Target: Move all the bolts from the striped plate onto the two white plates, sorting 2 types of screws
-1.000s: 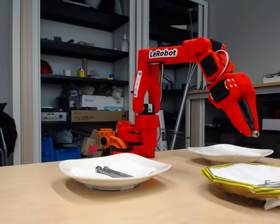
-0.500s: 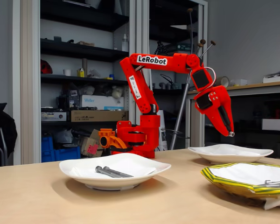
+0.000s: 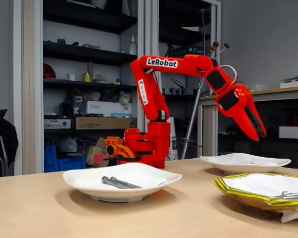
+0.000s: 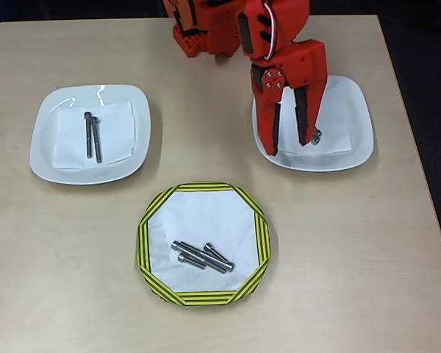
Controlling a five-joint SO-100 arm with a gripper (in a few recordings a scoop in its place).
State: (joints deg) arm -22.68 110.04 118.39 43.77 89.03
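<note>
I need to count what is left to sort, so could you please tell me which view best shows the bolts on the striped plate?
The overhead view: it looks straight down on the octagonal yellow-and-black striped plate, where four grey metal bolts lie clustered on its white centre. In the fixed view the plate is seen edge-on at right; only a sliver of grey metal shows.

The arm (image 3: 159,94) was bright red-orange with a white "LeRobot" label; the striped plate (image 4: 203,187) had a yellow rim barred with dark stripes around a white centre; both white plates (image 4: 44,158) (image 4: 356,154) were plain white, the bolts (image 4: 202,255) grey metal, the table (image 4: 206,95) pale wood
</note>
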